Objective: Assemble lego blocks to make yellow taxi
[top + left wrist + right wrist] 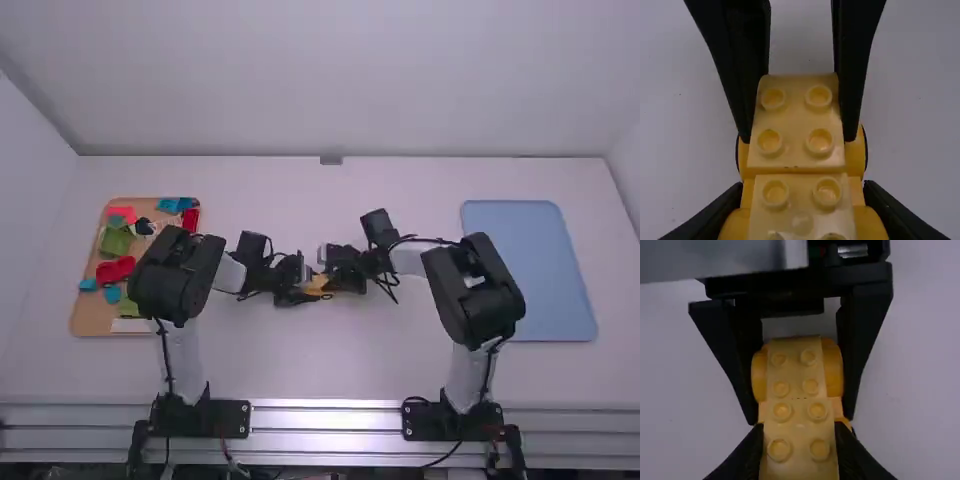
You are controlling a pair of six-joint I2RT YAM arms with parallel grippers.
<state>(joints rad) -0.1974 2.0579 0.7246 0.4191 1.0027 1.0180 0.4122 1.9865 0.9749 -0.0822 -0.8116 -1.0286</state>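
Yellow blocks sit between left gripper and right gripper, each clamped on one end. I judge them light, stiff, slick; best held low on sides, squeezed evenly.

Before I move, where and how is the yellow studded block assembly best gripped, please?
I'd come from above, the studded side, and pinch the straight edges of a yellow studded block: they look parallel, while the rounded yellow parts beside it bulge outward.
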